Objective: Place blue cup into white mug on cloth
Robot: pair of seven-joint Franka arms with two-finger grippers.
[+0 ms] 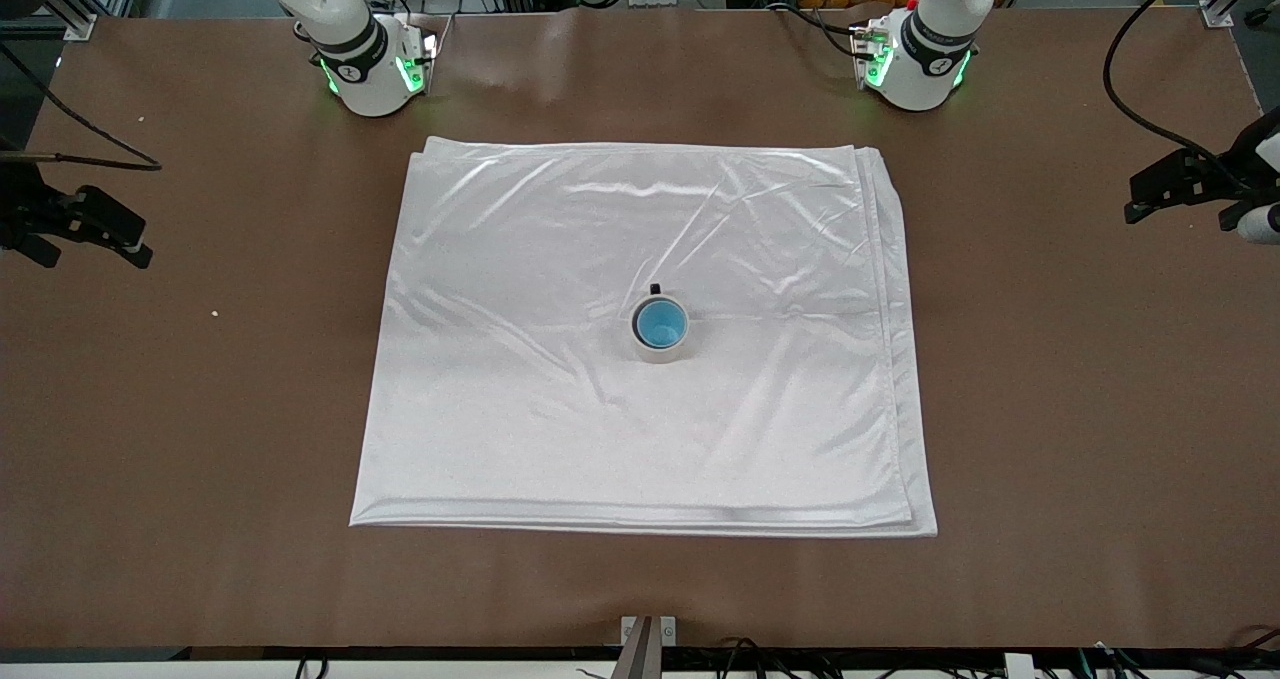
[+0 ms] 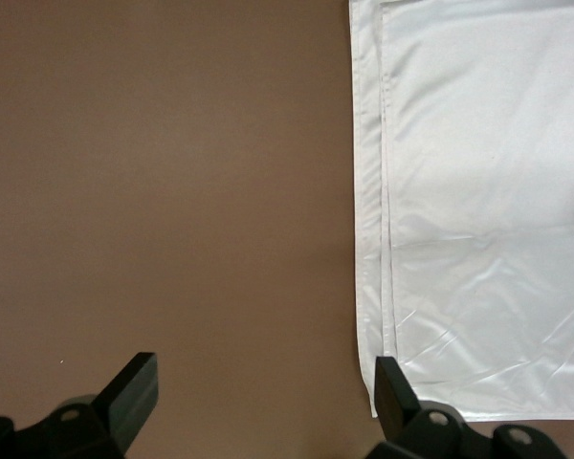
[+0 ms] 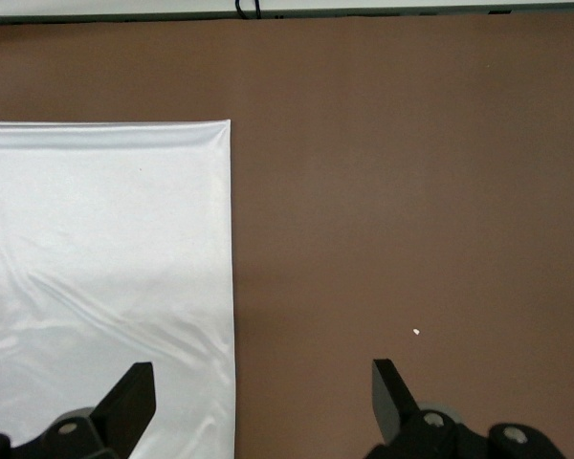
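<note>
The small light-blue tapered cup (image 1: 660, 322) sits upright inside the small off-white ceramic mug (image 1: 659, 350), its blue rim ringed closely by the mug's pale rim. The mug's dark handle (image 1: 655, 288) points toward the robots' bases. The mug stands on the large, shiny white, creased square cloth (image 1: 520, 359), a little toward the left arm's end of the cloth's middle. The cloth lies flat on the brown table (image 1: 1080, 409), its folded layers showing along the edge toward the left arm's end.

The left gripper (image 2: 265, 390) hangs over bare table just beside that layered cloth edge, its two dark fingers (image 2: 134, 387) spread wide apart and holding nothing. The right gripper (image 3: 264, 394) hangs over the cloth's edge at the right arm's end, fingers (image 3: 390, 394) likewise spread apart and empty. A tiny white speck (image 3: 416, 332) lies on the table near it. Both arms wait, well apart from the mug.
</note>
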